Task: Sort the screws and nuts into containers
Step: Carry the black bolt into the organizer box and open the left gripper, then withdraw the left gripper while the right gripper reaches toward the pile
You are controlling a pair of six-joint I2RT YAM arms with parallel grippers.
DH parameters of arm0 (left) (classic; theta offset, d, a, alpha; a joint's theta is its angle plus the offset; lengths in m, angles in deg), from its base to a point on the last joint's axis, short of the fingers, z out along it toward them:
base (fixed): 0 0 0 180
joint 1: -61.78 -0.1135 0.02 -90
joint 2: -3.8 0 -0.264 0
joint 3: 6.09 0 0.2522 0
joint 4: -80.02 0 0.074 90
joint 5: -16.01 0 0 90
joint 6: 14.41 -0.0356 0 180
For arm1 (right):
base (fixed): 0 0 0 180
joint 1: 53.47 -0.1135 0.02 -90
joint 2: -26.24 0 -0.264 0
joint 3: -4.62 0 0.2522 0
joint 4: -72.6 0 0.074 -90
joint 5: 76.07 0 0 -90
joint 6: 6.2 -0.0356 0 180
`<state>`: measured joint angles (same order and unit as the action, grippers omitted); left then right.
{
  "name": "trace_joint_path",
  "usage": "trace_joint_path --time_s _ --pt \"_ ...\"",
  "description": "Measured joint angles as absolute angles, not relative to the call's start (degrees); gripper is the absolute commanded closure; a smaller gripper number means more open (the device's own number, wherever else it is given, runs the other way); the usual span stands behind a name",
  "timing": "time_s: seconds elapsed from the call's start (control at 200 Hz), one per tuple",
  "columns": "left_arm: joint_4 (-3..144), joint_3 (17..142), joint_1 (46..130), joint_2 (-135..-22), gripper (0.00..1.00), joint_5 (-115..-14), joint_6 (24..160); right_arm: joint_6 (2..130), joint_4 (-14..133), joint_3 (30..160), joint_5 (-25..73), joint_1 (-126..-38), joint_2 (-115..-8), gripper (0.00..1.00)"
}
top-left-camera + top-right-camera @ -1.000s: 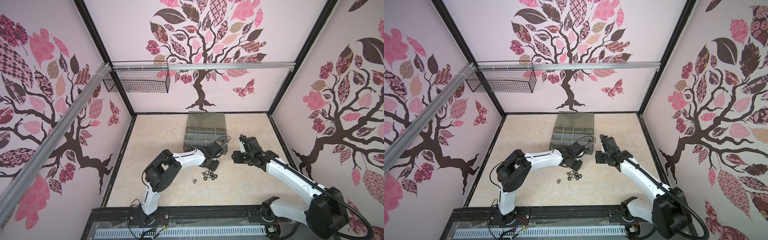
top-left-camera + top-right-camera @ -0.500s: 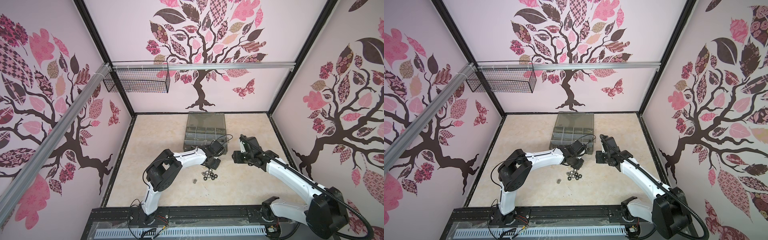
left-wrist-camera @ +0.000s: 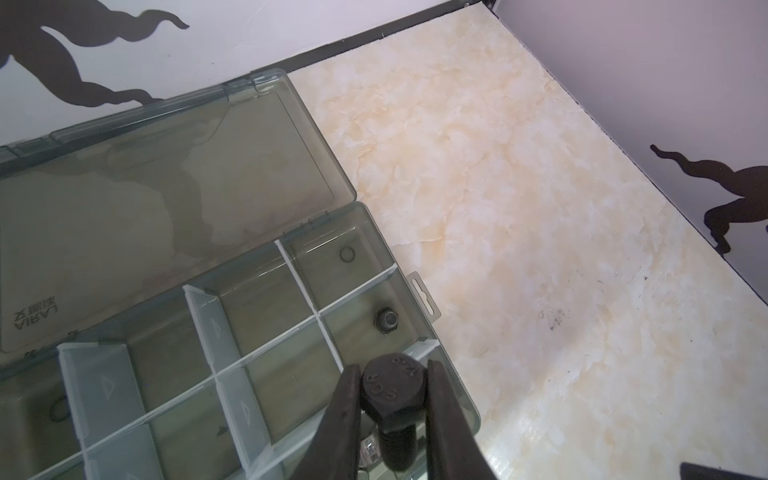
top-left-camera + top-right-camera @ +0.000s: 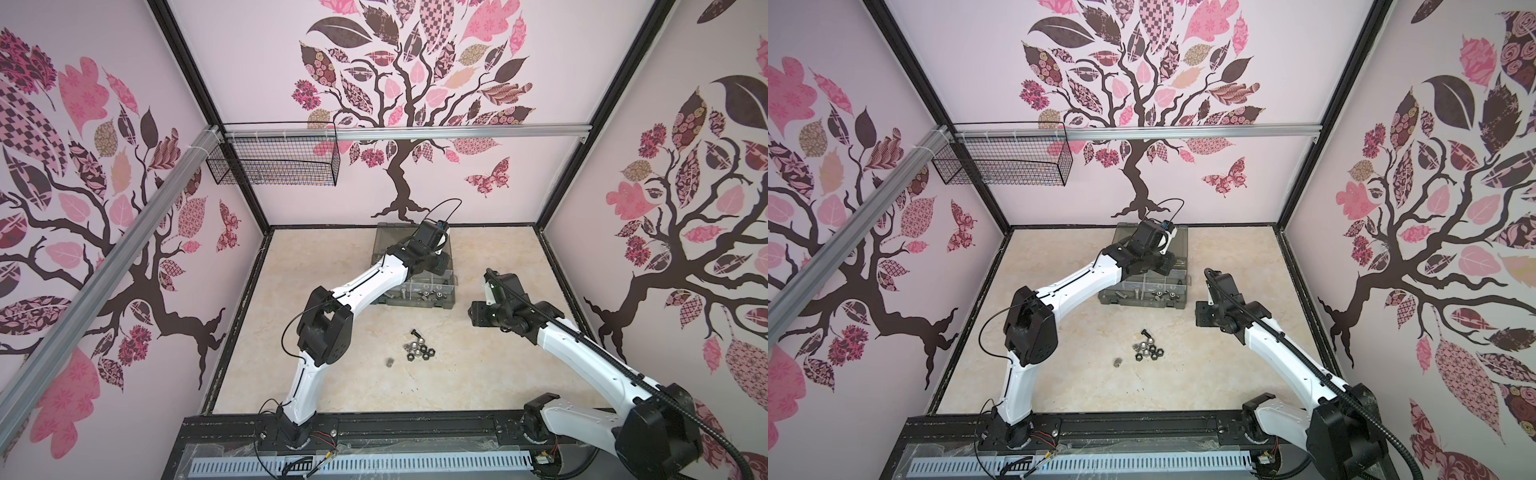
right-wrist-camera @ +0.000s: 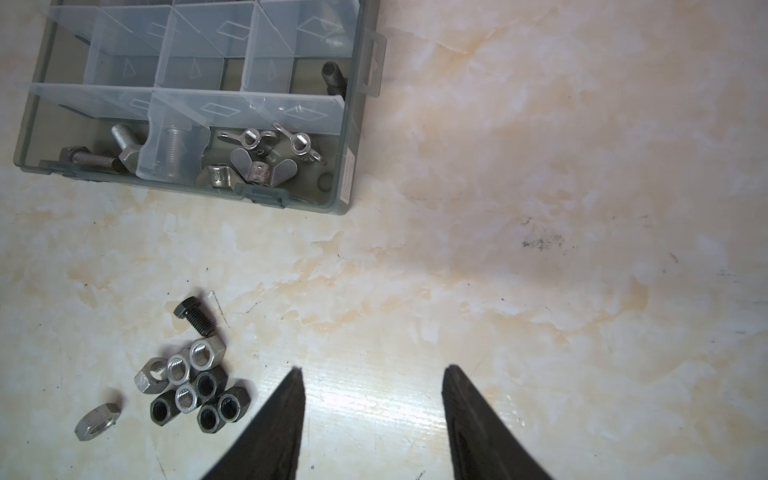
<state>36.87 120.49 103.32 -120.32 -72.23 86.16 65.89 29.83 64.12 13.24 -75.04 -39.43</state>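
- The black screw (image 3: pixel 390 395) was clenched in the left gripper (image 3: pixel 391 365), above the edge compartments (image 3: pixel 357 332) of the organizer case (image 3: pixel 266 307); delivery seemed under way.
- The next move called for centring over one compartment, then releasing.
- The right gripper (image 5: pixel 375 369) hung released beside the case, with the loose nuts (image 5: pixel 195 386) near its front.

The bench (image 4: pixel 498 374) has a cream, marble-patterned top with a dark smudge (image 5: pixel 540 242) on it. Pale pink walls rise on three sides, each bearing a brown tree decal (image 4: pixel 401 183) with pink and patterned leaves. A butterfly decal (image 4: pixel 487 179) sits right of the back wall's trunk. An aluminium rail (image 4: pixel 457 132) runs across the back wall, and a black wire mesh basket (image 4: pixel 274 164) hangs from its left end, above the bench's back left corner. A second rail (image 4: pixel 104 266) slants along the left wall. A slotted grey cable duct (image 4: pixel 374 462) lies along the front edge.
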Motion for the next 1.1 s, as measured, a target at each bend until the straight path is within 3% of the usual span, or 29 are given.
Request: trace_joint_path --time_s 0.29,0.48,0.69,0.86,1.095 --pt "36.8 123.9 103.3 -129.4 0.75 -70.6 87.3 65.8 29.2 64.2 13.2 -75.0 -39.4 0.44" --pt "37.4 123.9 103.1 -130.2 0.58 -69.5 88.7 65.8 28.5 64.7 13.1 -75.0 -39.5 0.44" --pt "40.3 122.8 102.8 -129.1 0.51 -68.9 89.5 65.9 28.3 65.1 13.1 -75.0 -39.5 0.44" --pt "43.2 112.8 101.8 -120.2 0.51 -67.8 90.4 66.4 28.3 65.6 13.2 -75.0 -40.0 0.44" --pt "49.3 87.5 98.7 -95.2 0.50 -68.4 91.1 67.8 30.3 67.8 14.7 -75.0 -44.1 0.45"
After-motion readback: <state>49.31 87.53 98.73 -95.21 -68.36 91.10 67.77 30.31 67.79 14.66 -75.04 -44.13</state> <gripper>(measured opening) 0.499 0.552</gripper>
